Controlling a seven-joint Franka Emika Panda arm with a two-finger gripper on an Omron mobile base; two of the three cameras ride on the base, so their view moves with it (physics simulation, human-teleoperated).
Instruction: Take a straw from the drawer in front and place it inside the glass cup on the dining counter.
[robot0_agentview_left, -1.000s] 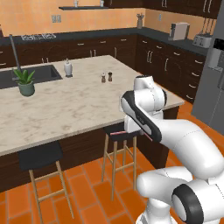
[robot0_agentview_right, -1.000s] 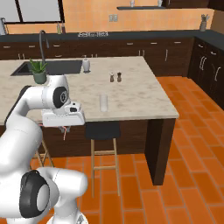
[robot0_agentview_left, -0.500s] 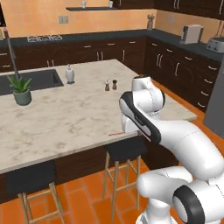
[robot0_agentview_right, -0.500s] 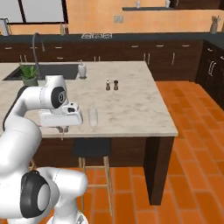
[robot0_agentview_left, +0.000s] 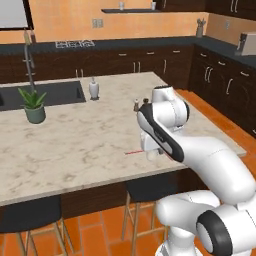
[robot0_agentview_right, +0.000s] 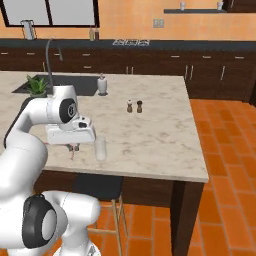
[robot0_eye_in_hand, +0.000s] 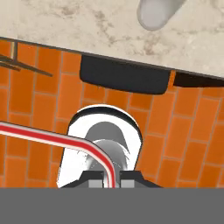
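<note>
- Hand view, nearest first: the end effector (robot0_eye_in_hand: 112, 183) is clenched on the straw (robot0_eye_in_hand: 52, 136), which rises between the fingertips, bends, and runs off to the left edge of that view.
- Below the hand in this view lie the orange floor tiles (robot0_eye_in_hand: 39, 100) and a dark stool seat (robot0_eye_in_hand: 122, 76); the edge of the marble tabletop (robot0_eye_in_hand: 65, 26) crosses the top, with the cup (robot0_eye_in_hand: 159, 13) standing on it at the upper right.
- Right base view: the end effector (robot0_agentview_right: 74, 147) hangs at the near edge of the tabletop (robot0_agentview_right: 155, 135), with the straw (robot0_agentview_right: 73, 154) showing as a thin red line under it. The cup (robot0_agentview_right: 101, 149) stands just beside it, on its right in this view, close to the tabletop edge.
- Left base view: the straw (robot0_agentview_left: 133, 152) sticks out leftward from behind the arm, low over the tabletop (robot0_agentview_left: 75, 145); the cup (robot0_agentview_left: 152, 154) is mostly hidden by the arm.
- Farther back on the tabletop stand a salt and pepper pair (robot0_agentview_right: 134, 106), a white soap bottle (robot0_agentview_right: 102, 84) and a potted plant (robot0_agentview_right: 36, 86) beside the sink (robot0_agentview_right: 55, 86).
- Step in hand, as I judge it: carrying the straw to the cup; the fetch from the drawer looks done.
- Next move likely calls for shifting the hand sideways over the cup, tilting the straw so one end points down into the mouth, lowering it, then letting go. The straw lies nearly level now, so the wrist turn matters; a sloppy approach could knock the cup off the edge.
</note>
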